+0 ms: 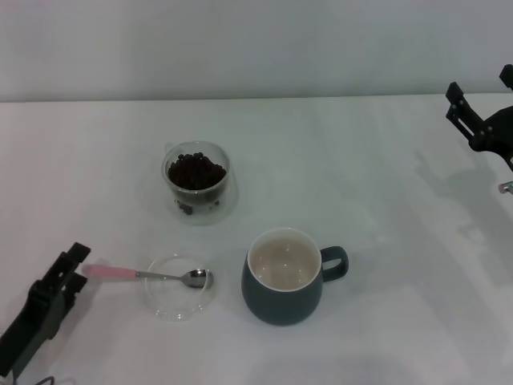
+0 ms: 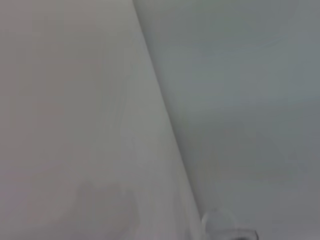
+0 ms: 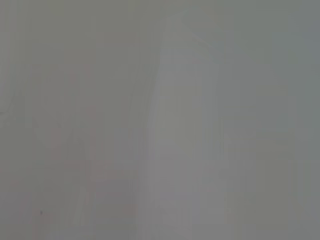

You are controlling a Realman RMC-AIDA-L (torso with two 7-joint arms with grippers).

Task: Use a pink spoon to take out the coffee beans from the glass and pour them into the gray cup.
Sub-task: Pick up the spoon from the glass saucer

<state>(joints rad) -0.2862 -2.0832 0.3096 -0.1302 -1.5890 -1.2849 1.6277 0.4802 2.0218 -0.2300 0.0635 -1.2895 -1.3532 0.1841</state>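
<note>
A: Spoon status?
B: pink spoon [image 1: 136,274] lies with its bowl in a shallow clear dish [image 1: 172,306] near the desk's [image 1: 385,160] front-left; the handle sticks out toward the left edge.
A: Beans?
B: coffee beans [image 1: 195,171] heaped in the glass [image 1: 198,183], farther back. gray cup [image 1: 282,277] just right of the dish, looks bare inside, handle pointing right.
A: Grippers?
B: left gripper [image 1: 70,269] by the handle tip, holding nothing; how far open, can't tell. right gripper [image 1: 481,112] at far right edge, raised, holding nothing, open.
</note>
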